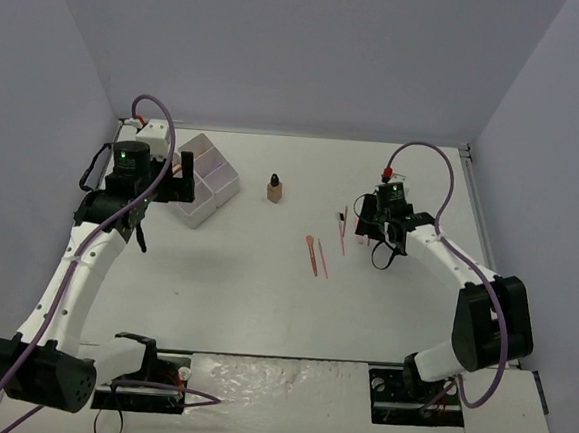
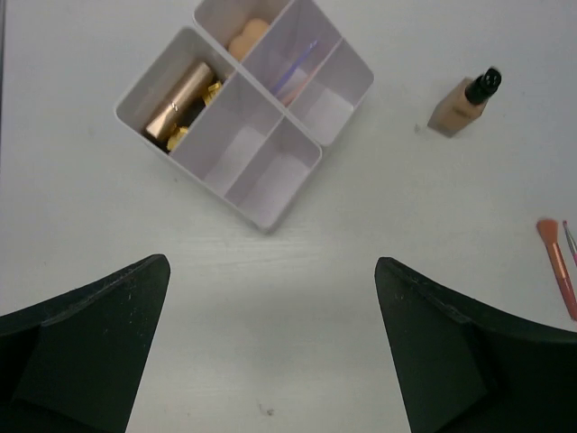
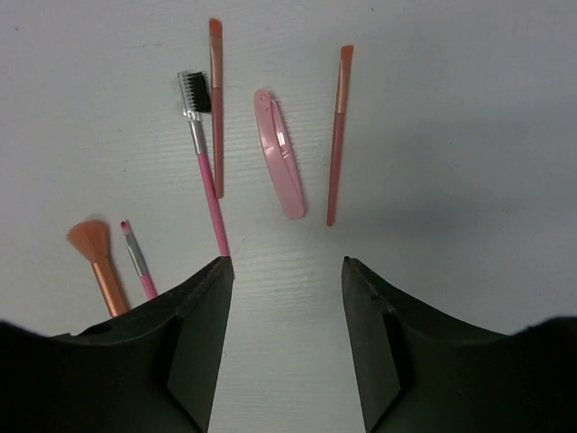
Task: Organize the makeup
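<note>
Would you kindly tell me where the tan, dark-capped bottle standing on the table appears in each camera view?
Top external: the tan bottle is at upper centre, right of the white box.
Left wrist: upper right, apart from the box.
Right wrist: not in it.
Shared landmark: the orange-bristled brush, centre in top external, right edge in left wrist, lower left in right wrist.

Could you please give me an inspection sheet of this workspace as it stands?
Surface: white table, no spills seen.
Job's things: box holds a bottle and a sponge; second bottle upright outside it; brushes loose on the table.
Clutter: nothing seen.
Grippers: left gripper and right gripper open, both empty.
Cables: purple cables looping over each arm.
Surroundings: plain walls.
</note>
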